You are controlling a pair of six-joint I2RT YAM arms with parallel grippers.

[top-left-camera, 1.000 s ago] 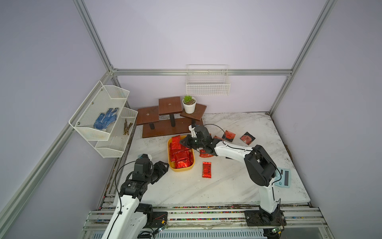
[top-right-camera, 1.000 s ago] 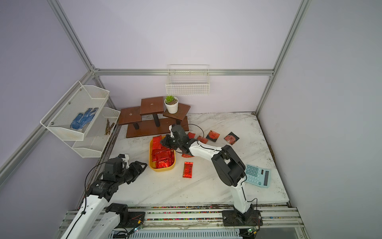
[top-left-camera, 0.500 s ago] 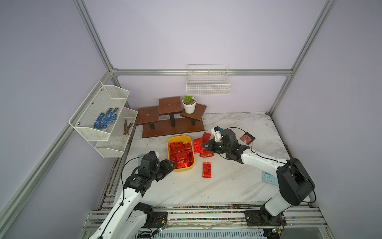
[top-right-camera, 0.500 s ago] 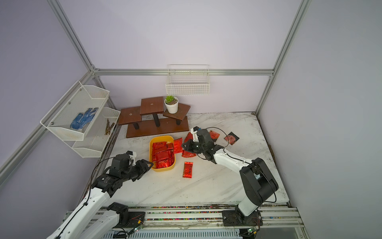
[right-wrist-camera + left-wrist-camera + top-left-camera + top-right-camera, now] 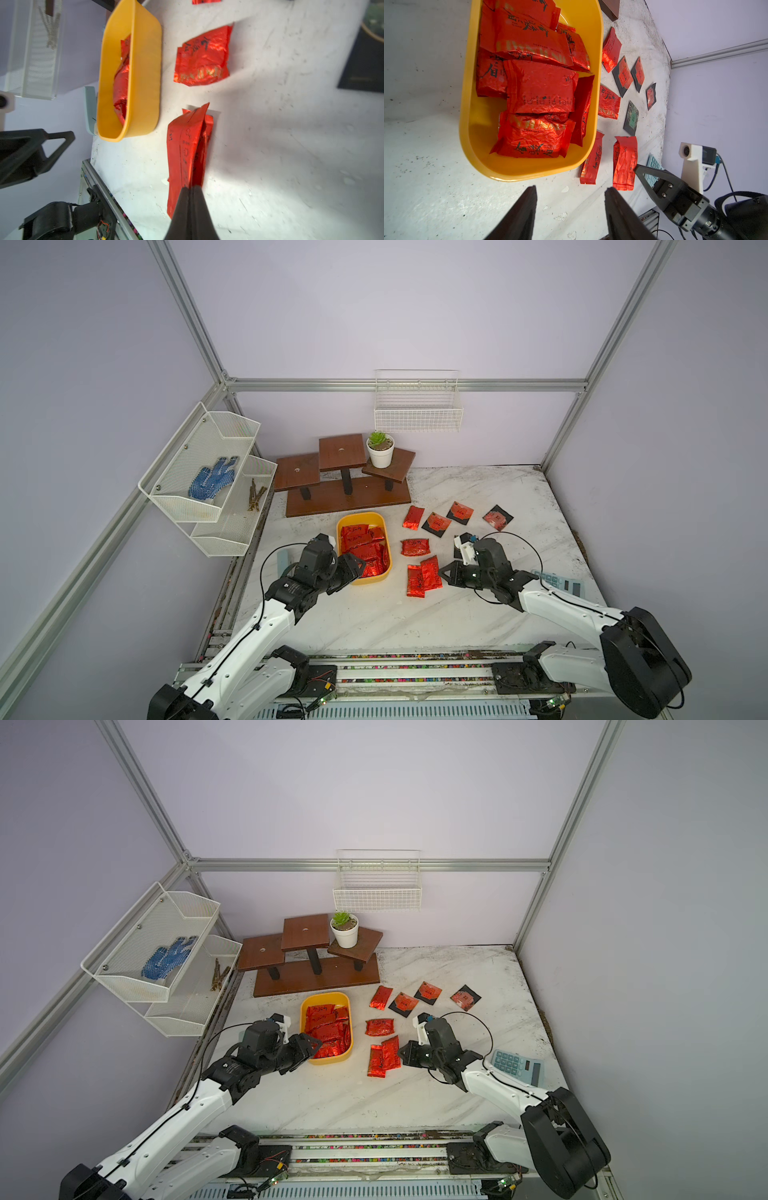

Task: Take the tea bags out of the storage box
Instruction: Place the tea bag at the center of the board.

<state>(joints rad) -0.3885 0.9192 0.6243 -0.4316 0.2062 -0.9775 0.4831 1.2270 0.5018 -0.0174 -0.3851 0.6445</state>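
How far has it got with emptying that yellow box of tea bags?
About halfway. Several bags lie on the table; the right claw pinches another bag beside them. The left claw hangs open by the box, where a pile of bags remains.

8 tea bags (image 5: 414,547) outside 1 storage box (image 5: 374,577)

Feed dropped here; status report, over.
Left end effector open at storage box. Right end effector shut on red tea bag. Many tea bags in box. Path clear.
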